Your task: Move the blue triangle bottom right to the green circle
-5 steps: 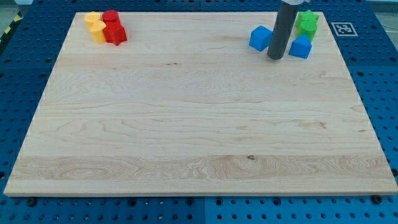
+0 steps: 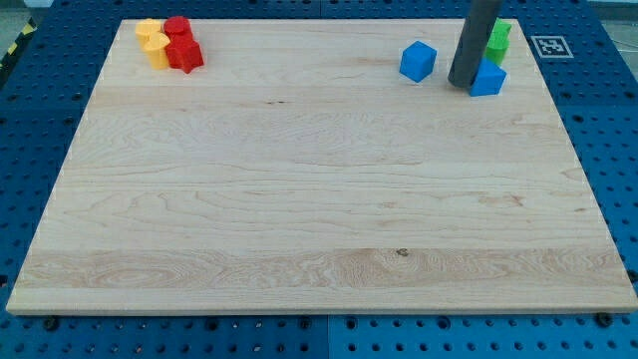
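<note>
My tip (image 2: 463,83) rests on the board near the view's top right, touching or almost touching the left side of a blue block (image 2: 488,79), whose shape I read as roughly triangular. Green blocks (image 2: 498,38) sit just above that blue block, partly hidden behind the rod; their shapes cannot be made out. A blue cube (image 2: 418,61) lies left of the rod, a little apart from it.
A cluster of two yellow blocks (image 2: 154,42) and two red blocks (image 2: 181,44) sits at the view's top left of the wooden board (image 2: 319,199). A fiducial marker (image 2: 550,46) lies off the board at the top right.
The rod has moved right, from between the two blue blocks to against the right blue block. It now covers part of the green blocks. That blue block shifted slightly right.
</note>
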You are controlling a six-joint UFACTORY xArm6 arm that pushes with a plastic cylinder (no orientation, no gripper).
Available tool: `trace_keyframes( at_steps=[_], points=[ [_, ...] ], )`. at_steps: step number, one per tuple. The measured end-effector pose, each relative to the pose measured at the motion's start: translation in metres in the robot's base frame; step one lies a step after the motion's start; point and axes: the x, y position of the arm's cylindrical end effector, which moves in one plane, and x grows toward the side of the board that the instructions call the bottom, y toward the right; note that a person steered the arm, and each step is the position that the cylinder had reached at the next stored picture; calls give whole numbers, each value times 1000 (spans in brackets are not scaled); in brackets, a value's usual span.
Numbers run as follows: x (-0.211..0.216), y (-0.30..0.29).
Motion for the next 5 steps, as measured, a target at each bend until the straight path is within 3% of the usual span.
trace_keyframes(
  at_steps=[4,5],
  points=[
    [1,28],
    [37,28]
  ],
)
